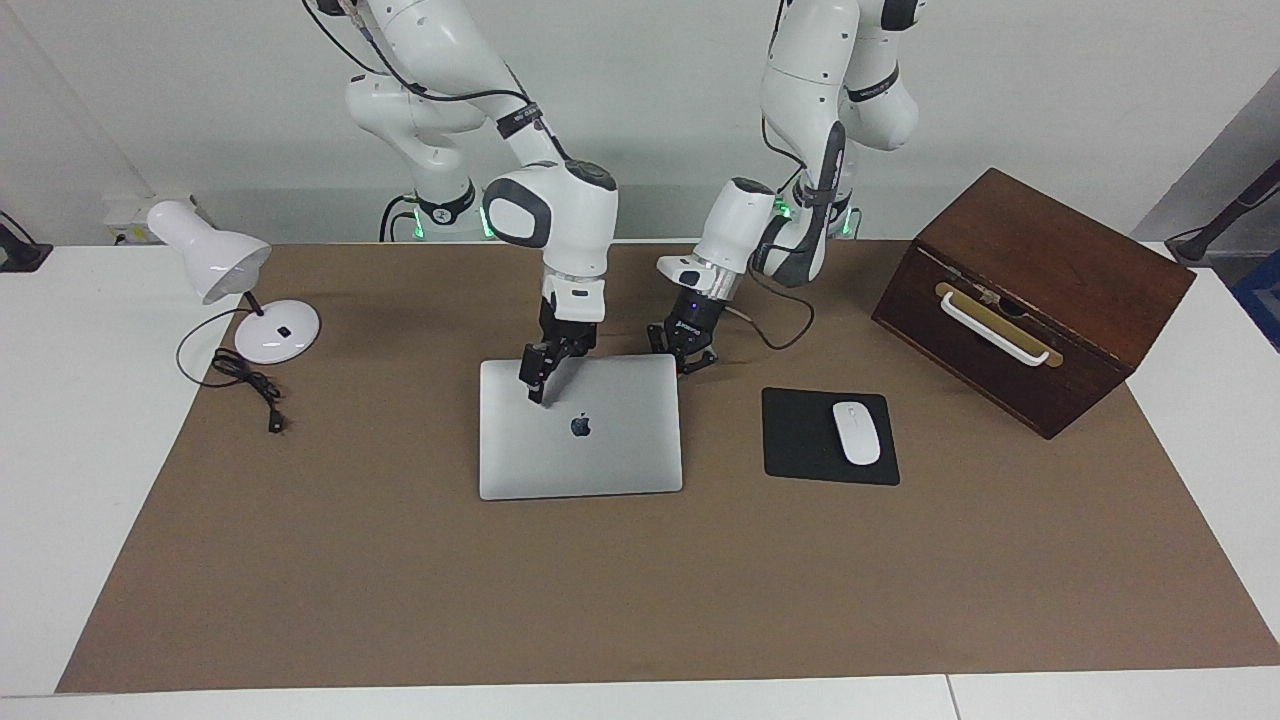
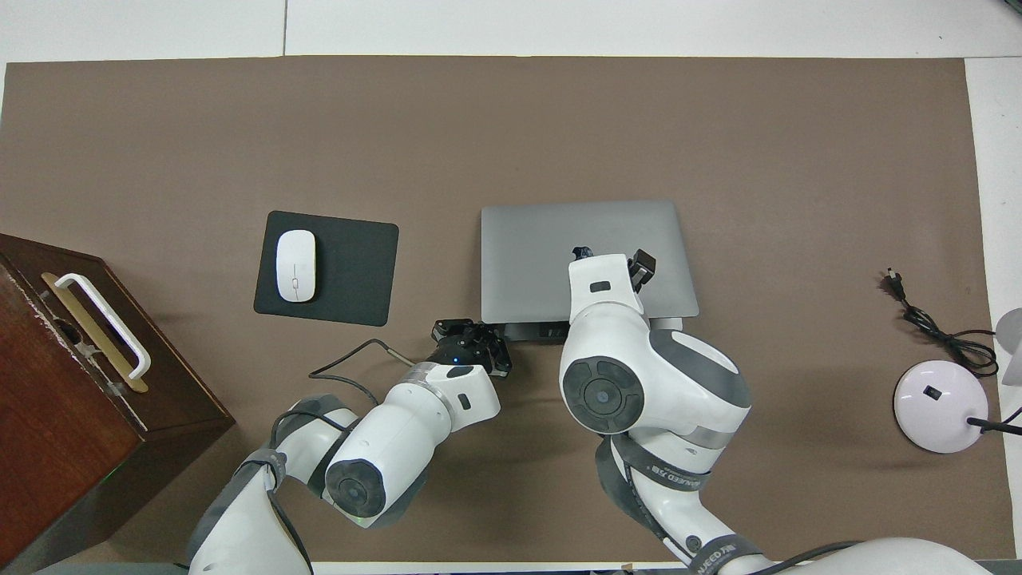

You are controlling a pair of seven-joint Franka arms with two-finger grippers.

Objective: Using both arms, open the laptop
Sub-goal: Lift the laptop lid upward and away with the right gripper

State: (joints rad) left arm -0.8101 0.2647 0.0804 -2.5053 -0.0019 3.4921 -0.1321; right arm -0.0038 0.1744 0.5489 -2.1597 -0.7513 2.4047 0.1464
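The silver-grey laptop (image 1: 600,440) (image 2: 543,247) lies in the middle of the brown mat, logo up. Its lid stands raised a little at the edge nearer the robots, and a strip of the base shows under that edge in the overhead view. My right gripper (image 1: 537,385) (image 2: 639,267) is wide open at that lid edge, one finger lying on top of the lid and the other hidden beneath it. My left gripper (image 1: 688,362) (image 2: 479,339) is shut and sits low at the laptop's corner nearer the robots, toward the left arm's end. I cannot tell whether it touches the base.
A black mouse pad (image 1: 800,440) with a white mouse (image 1: 856,432) lies beside the laptop toward the left arm's end. A brown wooden box (image 1: 1040,270) with a white handle stands past it. A white desk lamp (image 1: 230,270) and its cable (image 1: 250,385) sit at the right arm's end.
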